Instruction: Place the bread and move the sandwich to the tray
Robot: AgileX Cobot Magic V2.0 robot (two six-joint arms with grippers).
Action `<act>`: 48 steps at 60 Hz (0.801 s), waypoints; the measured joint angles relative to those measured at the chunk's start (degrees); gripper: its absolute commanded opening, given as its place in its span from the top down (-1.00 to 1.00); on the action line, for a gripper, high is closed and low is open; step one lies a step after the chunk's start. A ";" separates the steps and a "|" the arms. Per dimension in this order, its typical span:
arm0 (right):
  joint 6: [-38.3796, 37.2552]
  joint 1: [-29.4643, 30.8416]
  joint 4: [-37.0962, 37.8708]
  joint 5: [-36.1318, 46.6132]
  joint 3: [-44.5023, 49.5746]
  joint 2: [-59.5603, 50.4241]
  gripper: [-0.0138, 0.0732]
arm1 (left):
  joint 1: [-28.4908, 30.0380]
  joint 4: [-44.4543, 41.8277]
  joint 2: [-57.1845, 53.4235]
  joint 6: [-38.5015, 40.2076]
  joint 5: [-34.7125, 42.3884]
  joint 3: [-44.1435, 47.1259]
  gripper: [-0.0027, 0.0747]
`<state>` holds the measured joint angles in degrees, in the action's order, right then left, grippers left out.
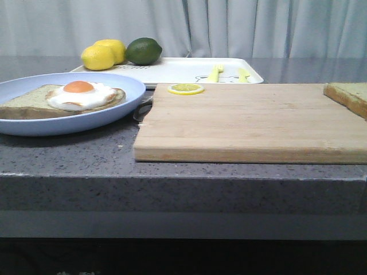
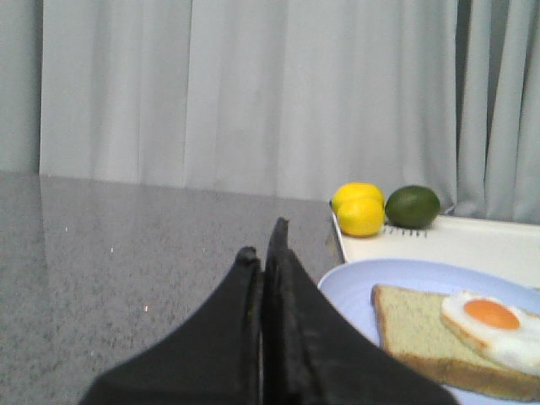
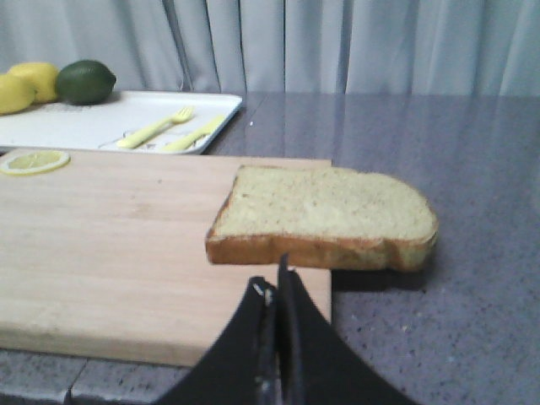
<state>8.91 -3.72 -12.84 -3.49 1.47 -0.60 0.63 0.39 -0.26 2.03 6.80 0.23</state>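
Note:
The plain bread (image 1: 348,96) lies on the right end of the wooden cutting board (image 1: 241,123), part of it overhanging the board's edge; in the right wrist view the bread (image 3: 325,215) lies just beyond my right gripper (image 3: 274,274), which is shut and empty. On the pale blue plate (image 1: 123,91) at the left rests one slice topped with a fried egg (image 1: 80,94). My left gripper (image 2: 263,240) is shut with nothing in it, beside the plate (image 2: 354,291). The white tray (image 1: 183,70) stands behind the board.
Two lemons (image 1: 103,54) and an avocado (image 1: 143,50) sit at the tray's far left. A yellow fork and knife (image 1: 244,74) lie on the tray. A lemon slice (image 1: 185,89) rests on the board's far corner. Curtains hang behind.

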 measured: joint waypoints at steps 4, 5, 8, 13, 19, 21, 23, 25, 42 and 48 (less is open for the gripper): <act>0.00 0.00 -0.12 0.81 -0.14 0.00 0.85 | 0.00 0.00 0.00 0.00 1.07 -0.12 0.98; 0.00 0.00 -0.12 0.81 -0.49 0.00 0.85 | 0.00 0.00 0.00 0.00 1.07 -0.28 0.98; 0.00 0.00 -0.21 0.67 -1.68 0.00 0.84 | 0.00 0.00 0.00 0.00 0.72 -0.72 0.98; 0.00 0.00 -0.21 -0.97 -5.28 0.00 0.83 | 0.00 0.00 0.00 0.00 -0.99 -3.05 0.98; 0.00 0.00 -0.21 -5.55 -11.01 0.51 0.83 | 0.00 0.00 0.79 0.00 -6.80 -8.69 0.98; 0.00 0.00 -0.21 -7.19 -12.99 1.53 0.83 | 0.00 0.00 1.98 0.00 -9.08 -10.81 0.98; 0.00 0.00 -0.21 -8.81 -14.94 3.01 0.83 | 0.00 0.00 3.68 0.00 -11.45 -12.80 0.98; 0.00 0.00 -0.21 -10.27 -16.79 4.91 0.83 | 0.00 0.00 5.68 0.00 -13.53 -14.62 0.98; 0.00 0.00 -2.21 -14.25 -28.09 24.98 0.83 | 0.00 0.00 25.01 0.00 -18.84 -22.53 0.98; 0.00 0.00 -3.37 -14.25 -29.55 29.10 0.79 | 0.00 0.00 28.23 0.00 -18.06 -22.77 0.97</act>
<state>8.91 -3.72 -16.21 -17.74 -28.08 28.50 0.63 0.39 27.97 2.03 -11.25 -22.53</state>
